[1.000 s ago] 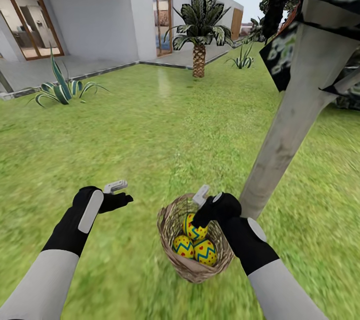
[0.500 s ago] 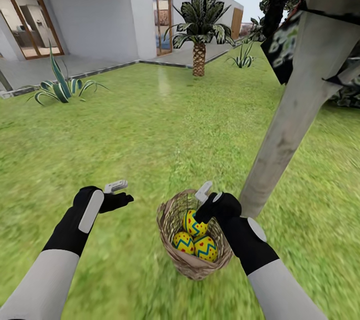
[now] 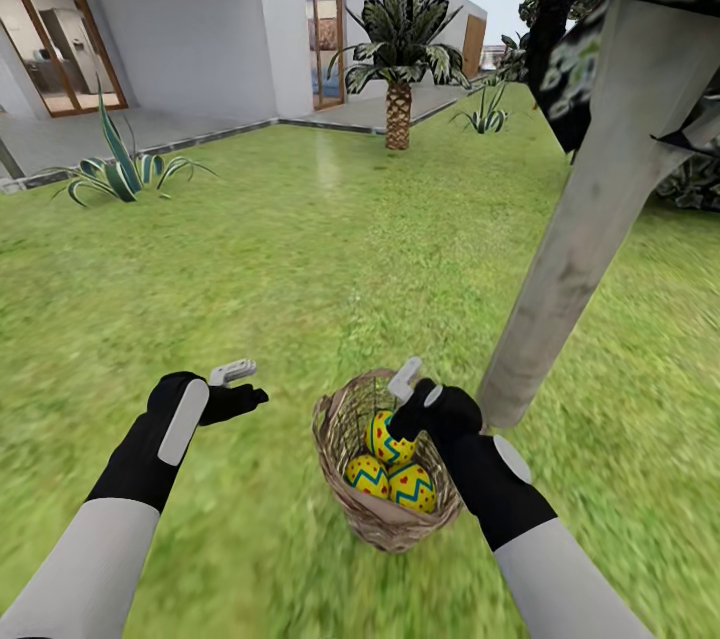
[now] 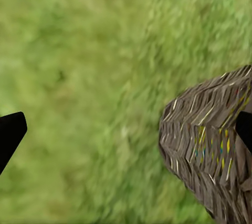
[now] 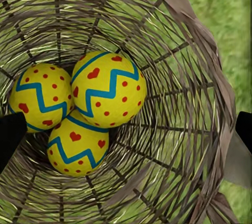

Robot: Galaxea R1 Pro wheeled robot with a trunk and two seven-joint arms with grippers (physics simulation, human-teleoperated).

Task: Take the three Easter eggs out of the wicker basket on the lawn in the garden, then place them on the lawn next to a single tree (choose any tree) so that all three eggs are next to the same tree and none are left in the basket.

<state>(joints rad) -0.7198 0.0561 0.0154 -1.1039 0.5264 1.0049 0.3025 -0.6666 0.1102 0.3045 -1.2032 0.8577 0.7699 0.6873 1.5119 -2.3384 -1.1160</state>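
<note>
Lower left of head view: left gripper point(image 3: 238, 381) hovers over bare lawn point(image 3: 300, 249), well apart from the basket point(image 3: 385, 519). Its wrist cam catches a dark fingertip point(image 4: 9, 135) at one frame edge and another at the opposite edge, so jaws look spread, nothing btwn them; basket's woven wall point(image 4: 210, 140) sits at that frame's lower right.

Center-bottom of head view: basket sits on grass, tilted a little. All 3 eggs point(image 3: 390, 464) are inside, none out yet. One egg point(image 3: 385, 436) rides on top of the other 2; in the right wrist cam that top egg point(image 5: 108, 89) fills the frame's middle, w/ one egg point(image 5: 41, 97) at center left and one point(image 5: 77, 144) below center.

Right of basket: right gripper point(image 3: 405, 397) sits at the basket's far rim, right above the top egg. Its dark fingertips point(image 5: 10, 140) show at both side edges of the wrist frame, spread wide and empty, basket mouth btwn them.

Key relation: top egg lies straight down the right gripper's line of sight, so the right arm is clearly the nearer one; the left is a stretch away. Egg's long axis looks slanted across the frame, roughly upper left to lower right, so the grasp likely wants the jaws closing across its narrow waist.

Right side of head view: pale tree point(image 3: 590, 209) trunk meets grass just beside the basket, a near drop spot.
</note>
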